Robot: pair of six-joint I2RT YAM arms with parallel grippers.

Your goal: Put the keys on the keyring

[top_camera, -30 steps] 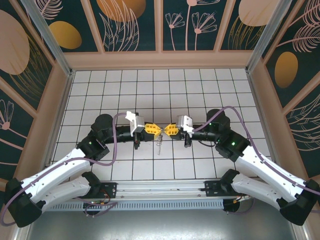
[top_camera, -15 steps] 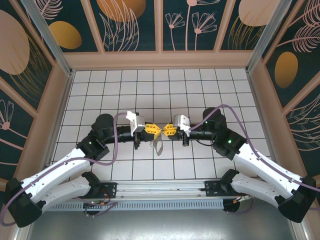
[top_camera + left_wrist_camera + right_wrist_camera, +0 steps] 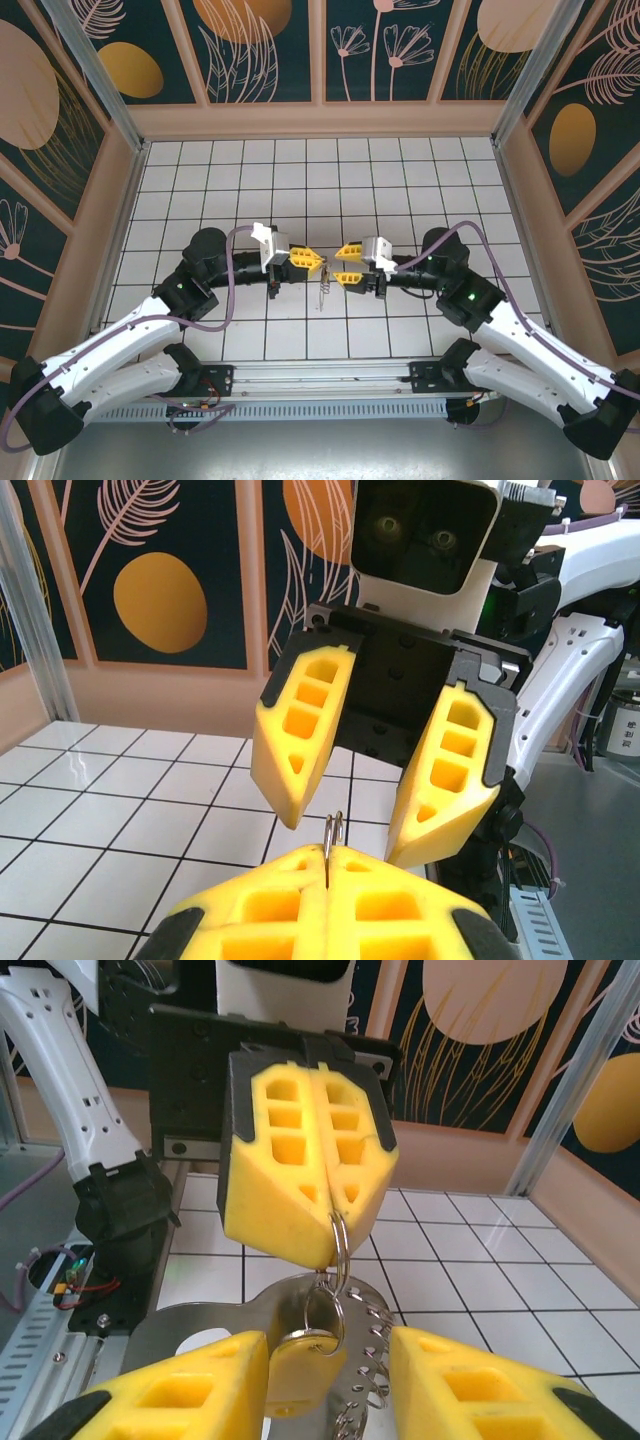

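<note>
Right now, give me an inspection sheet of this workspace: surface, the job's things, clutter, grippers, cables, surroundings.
Surface: white tiled table with dark grid lines.
Job's things: keyring pinched by the left gripper; yellow-headed key hangs under it.
Clutter: nothing seen.
Grippers: left gripper shut on the keyring; right gripper open, facing it.
Cables: purple cable loops along each arm.
Surroundings: dark floral wall panels on three sides.

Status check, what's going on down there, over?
Left gripper shut on ring. Right gripper open, straddling hanging key. Metal tag and chain dangle beside key.
</note>
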